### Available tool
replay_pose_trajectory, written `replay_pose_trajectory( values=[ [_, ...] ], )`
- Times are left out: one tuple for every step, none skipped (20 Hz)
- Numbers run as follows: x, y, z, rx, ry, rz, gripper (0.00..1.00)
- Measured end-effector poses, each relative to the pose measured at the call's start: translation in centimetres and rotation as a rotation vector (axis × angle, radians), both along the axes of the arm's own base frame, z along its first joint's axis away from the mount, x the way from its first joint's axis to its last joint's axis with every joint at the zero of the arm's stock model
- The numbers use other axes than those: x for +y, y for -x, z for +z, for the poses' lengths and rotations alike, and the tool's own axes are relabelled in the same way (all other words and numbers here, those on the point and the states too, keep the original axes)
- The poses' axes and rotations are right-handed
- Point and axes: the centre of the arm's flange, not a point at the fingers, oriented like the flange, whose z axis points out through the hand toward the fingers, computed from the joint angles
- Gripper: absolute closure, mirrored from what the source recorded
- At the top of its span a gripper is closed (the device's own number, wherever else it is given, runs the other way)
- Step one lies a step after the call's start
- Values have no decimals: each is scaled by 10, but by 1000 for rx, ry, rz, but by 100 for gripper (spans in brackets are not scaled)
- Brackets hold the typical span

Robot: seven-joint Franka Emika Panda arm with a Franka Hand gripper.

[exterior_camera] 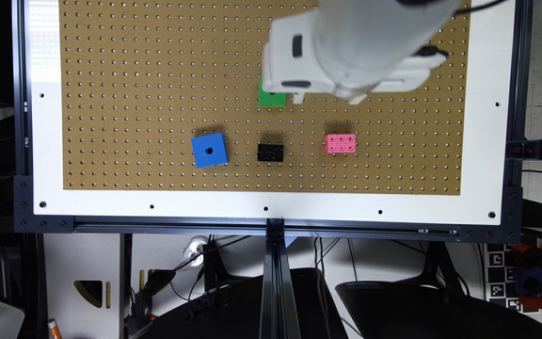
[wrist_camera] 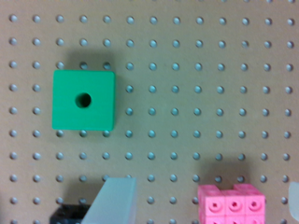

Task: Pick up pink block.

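On the brown pegboard [exterior_camera: 134, 70], reading from the exterior view's left, the blue cube [exterior_camera: 210, 150] with a round hole in its top sits slightly turned, the pegboard bare around it out to the white border [exterior_camera: 45, 141] on that side. Next comes the black studded brick [exterior_camera: 270, 152], apart from the blue cube and roughly level with it. Behind the brick, farther from the near rail [exterior_camera: 271, 226], the green cube [exterior_camera: 269, 98] is partly covered by the white arm [exterior_camera: 346, 42].

The pink block [exterior_camera: 340, 143] lies toward the exterior view's right, well apart from the black brick, studs up, flat on the board. Bare pegboard surrounds it on every side, with a wide stretch between it and the board's right edge. The gripper [exterior_camera: 327, 98] hangs above the board between the green cube and the pink block, not touching either.

In the wrist view the green cube [wrist_camera: 83, 100] sits square on the holes, the pink block [wrist_camera: 231, 205] is cut off at the frame edge, and a corner of the black brick [wrist_camera: 70, 213] shows beside one pale translucent finger [wrist_camera: 114, 200]. A sliver of the other finger [wrist_camera: 294, 200] shows beyond the pink block, so the pincer stands wide, with nothing held
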Motion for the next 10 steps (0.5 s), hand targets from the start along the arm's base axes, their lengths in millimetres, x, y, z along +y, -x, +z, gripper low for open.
replay_pose_trajectory(
  values=[
    [8,-4,0,-2,-5,0,0],
    [15,-7,0,-5,-10,1,0],
    [21,-9,0,-6,-13,0,0],
    [24,-10,0,-7,-15,1,0],
    [25,-11,1,-7,-16,1,0],
    [25,-11,1,-7,-16,1,0],
    [25,-11,1,-8,-16,0,0],
    [25,-11,1,-8,-16,0,0],
    [25,-11,1,-8,-16,1,0],
    [25,-11,1,-8,-16,1,0]
  ],
)
